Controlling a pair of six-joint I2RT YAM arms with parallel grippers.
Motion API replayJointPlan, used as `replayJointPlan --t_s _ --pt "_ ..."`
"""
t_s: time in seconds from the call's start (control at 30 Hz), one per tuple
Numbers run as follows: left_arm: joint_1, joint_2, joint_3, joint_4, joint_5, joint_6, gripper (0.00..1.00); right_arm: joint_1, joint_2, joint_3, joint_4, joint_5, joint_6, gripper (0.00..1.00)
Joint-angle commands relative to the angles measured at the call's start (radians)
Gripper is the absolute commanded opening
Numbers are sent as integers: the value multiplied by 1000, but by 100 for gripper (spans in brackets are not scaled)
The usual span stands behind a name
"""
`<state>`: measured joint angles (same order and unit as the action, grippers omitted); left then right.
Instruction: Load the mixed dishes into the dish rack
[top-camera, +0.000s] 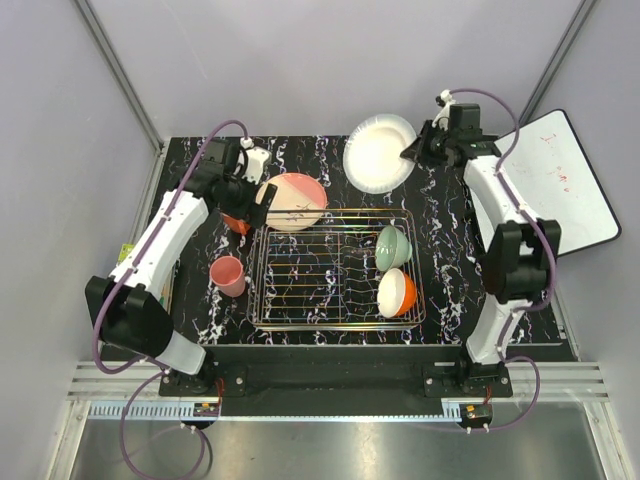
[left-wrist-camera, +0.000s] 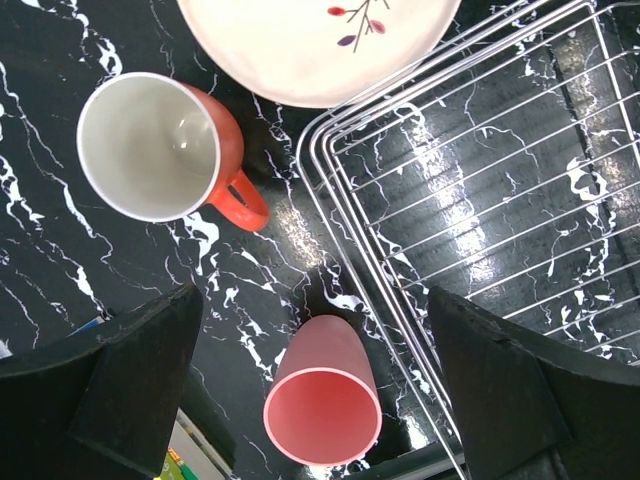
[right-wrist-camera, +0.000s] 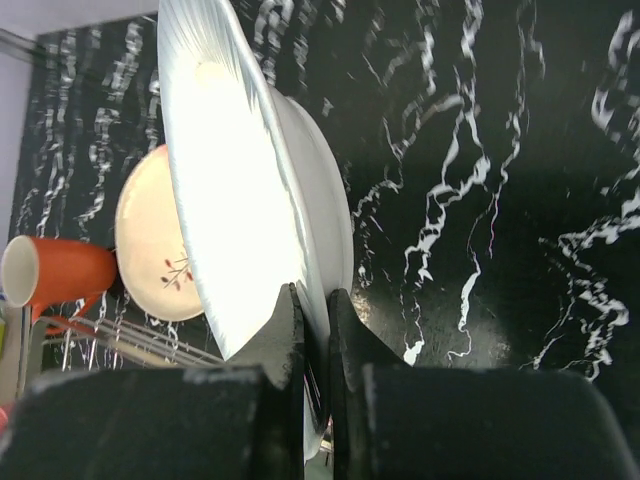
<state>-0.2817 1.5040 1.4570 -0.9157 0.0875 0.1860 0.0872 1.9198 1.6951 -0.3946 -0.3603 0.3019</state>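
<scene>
My right gripper (top-camera: 410, 150) is shut on the rim of the white plate (top-camera: 379, 152), which it holds tilted at the back of the table; the plate fills part of the right wrist view (right-wrist-camera: 240, 200). My left gripper (top-camera: 262, 205) is open and empty above the orange mug (left-wrist-camera: 160, 150) and the smaller pink mug (left-wrist-camera: 322, 400). The pink-and-peach plate (top-camera: 293, 202) lies behind the dish rack (top-camera: 335, 268). The pale green bowl (top-camera: 392, 246) and the orange bowl (top-camera: 396, 292) stand on edge in the rack's right side.
A whiteboard (top-camera: 565, 180) lies at the right, past the table edge. A green book (top-camera: 125, 255) shows at the left edge, under my left arm. The rack's corner wires (left-wrist-camera: 340, 190) run close to the pink mug.
</scene>
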Motion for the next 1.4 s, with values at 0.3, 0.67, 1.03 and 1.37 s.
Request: replayJointPlan --t_s 0.3,0.67,1.03,1.37 --pt "9 71 112 -22 21 21 99 235 -617 -463 217 67 -940 0" --pt "9 111 129 -29 57 -14 99 286 -792 -562 281 126 -1149 0" --pt "9 113 101 -29 55 -31 99 310 -749 -519 235 57 -1284 0" --pt "9 117 98 -25 50 -36 99 347 -673 -416 91 147 -1431 0"
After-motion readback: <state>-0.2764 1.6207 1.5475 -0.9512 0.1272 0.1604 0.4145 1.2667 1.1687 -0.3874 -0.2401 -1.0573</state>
